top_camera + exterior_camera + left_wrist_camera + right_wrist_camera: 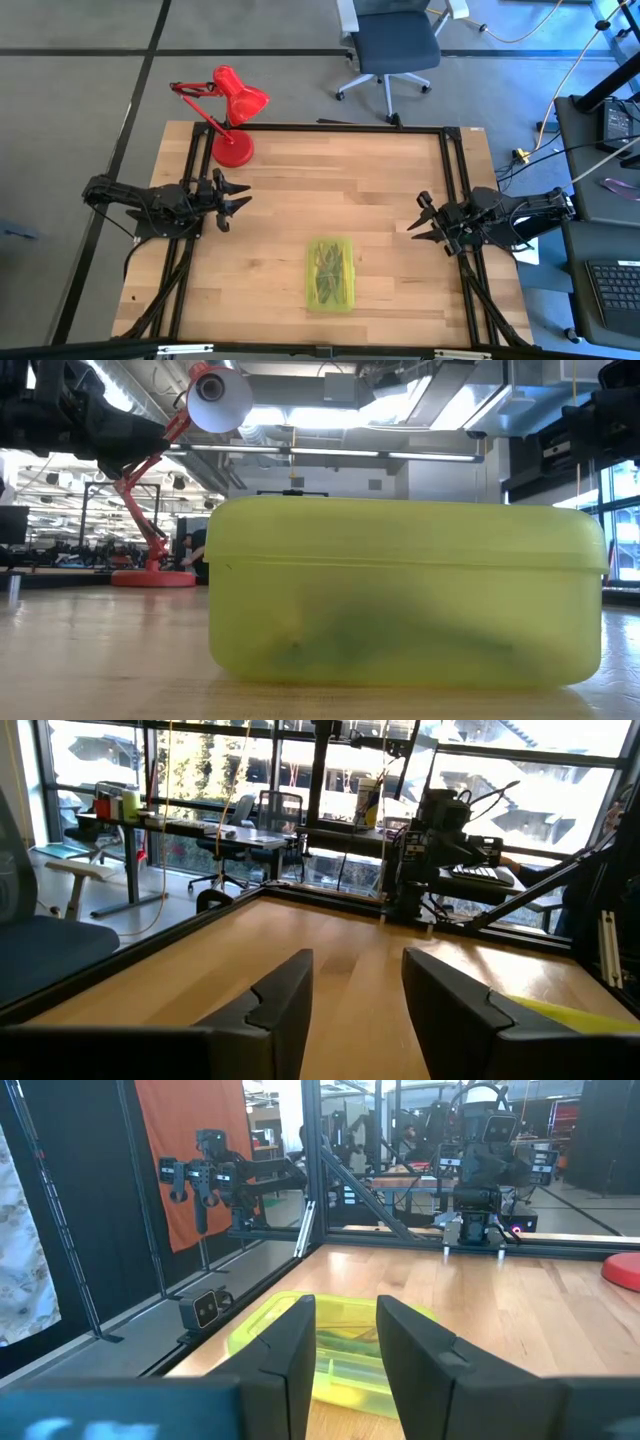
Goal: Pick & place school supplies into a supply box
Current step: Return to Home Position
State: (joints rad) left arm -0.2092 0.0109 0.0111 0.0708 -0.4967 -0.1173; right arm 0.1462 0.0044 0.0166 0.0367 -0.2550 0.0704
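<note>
The supply box (330,273) is a translucent yellow-green case. It lies closed and flat on the table near the near edge, midway between the arms. It fills the low view (405,595). Dark thin shapes, the school supplies (328,268), show dimly through its lid. My left gripper (240,198) hovers open by the table's left side, pointing right (355,1000). My right gripper (420,215) hovers open by the right side, pointing left (345,1345), with the box (262,1328) ahead of it. Neither touches anything.
A red desk lamp (232,120) stands on the table's far left corner, its base (152,578) left of the box in the low view. A black frame (330,128) runs along the table's far and side edges. Bare wood (330,190) lies between the grippers.
</note>
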